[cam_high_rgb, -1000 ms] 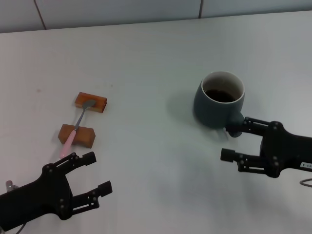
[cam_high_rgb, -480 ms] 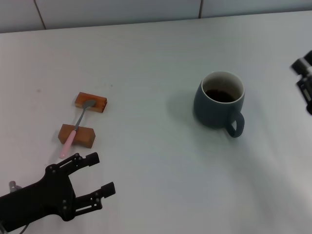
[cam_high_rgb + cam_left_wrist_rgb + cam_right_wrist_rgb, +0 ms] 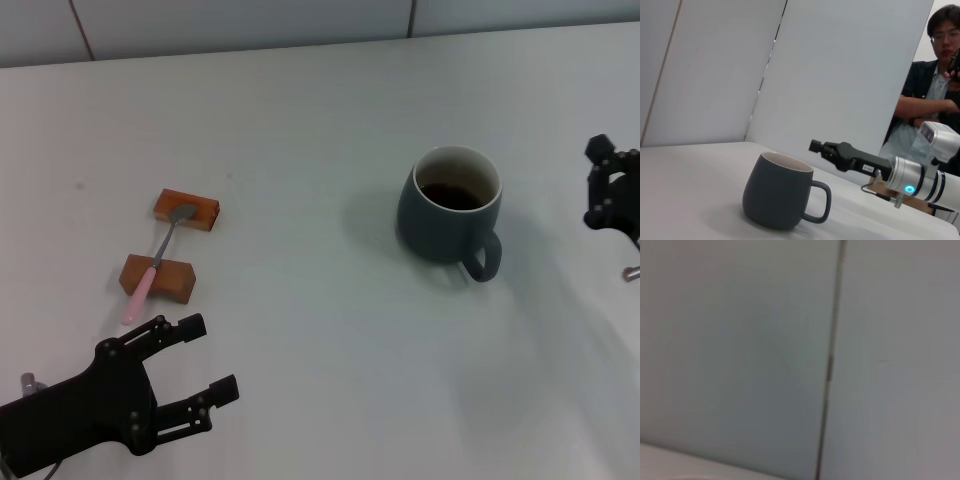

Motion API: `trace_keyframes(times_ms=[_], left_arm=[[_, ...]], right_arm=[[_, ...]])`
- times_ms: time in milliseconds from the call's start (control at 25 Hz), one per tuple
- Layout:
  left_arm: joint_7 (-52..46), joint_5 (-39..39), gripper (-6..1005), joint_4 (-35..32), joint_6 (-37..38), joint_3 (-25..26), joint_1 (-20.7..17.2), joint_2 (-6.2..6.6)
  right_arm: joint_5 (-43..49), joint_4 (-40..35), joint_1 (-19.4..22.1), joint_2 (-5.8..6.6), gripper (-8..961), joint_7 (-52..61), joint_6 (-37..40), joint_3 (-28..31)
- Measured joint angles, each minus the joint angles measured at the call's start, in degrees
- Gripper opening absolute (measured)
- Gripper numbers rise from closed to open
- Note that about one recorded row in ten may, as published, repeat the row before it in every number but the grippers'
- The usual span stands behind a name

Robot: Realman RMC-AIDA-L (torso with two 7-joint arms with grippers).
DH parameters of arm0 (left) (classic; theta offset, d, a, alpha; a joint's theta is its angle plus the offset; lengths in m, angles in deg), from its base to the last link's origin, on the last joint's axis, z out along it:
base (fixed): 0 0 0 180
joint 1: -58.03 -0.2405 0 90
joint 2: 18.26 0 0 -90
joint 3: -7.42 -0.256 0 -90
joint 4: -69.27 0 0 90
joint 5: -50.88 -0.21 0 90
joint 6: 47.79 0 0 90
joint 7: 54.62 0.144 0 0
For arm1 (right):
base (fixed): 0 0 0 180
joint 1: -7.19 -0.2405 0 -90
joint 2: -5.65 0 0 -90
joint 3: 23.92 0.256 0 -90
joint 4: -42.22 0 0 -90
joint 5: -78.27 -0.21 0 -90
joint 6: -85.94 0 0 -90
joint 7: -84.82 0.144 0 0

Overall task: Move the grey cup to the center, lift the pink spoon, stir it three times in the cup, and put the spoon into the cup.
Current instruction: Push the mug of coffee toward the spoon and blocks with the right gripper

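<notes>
The grey cup (image 3: 448, 212) stands upright right of the table's middle, with dark liquid inside and its handle toward the front right. It also shows in the left wrist view (image 3: 779, 192). The pink spoon (image 3: 153, 265) lies across two brown wooden blocks at the left, its bowl on the far block. My left gripper (image 3: 212, 357) is open and empty at the front left, just in front of the spoon's handle end. My right gripper (image 3: 597, 185) is nearly closed and empty at the right edge, well clear of the cup; it also shows in the left wrist view (image 3: 822, 149).
The far block (image 3: 187, 209) and the near block (image 3: 157, 278) hold the spoon off the white table (image 3: 300, 300). A wall runs along the table's far edge. A person (image 3: 935, 75) stands beyond the table on the right arm's side.
My right gripper has drawn back from the cup's handle, up and to the right edge of the view. The cup and spoon have not moved. The left arm has barely shifted.
</notes>
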Motion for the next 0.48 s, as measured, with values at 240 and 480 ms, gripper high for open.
trace_keyframes(times_ms=[240, 480], left_arm=[[0.0, 0.0, 863, 0.0, 0.0, 0.0, 0.0, 0.00], [0.0, 0.0, 863, 0.1, 0.0, 0.0, 0.0, 0.00]], right_arm=[[3.8, 2.4, -1.5, 0.00, -2, -4.4, -1.4, -0.2], [6.2, 3.2, -2.9, -0.04, 1, -4.6, -4.3, -0.2]])
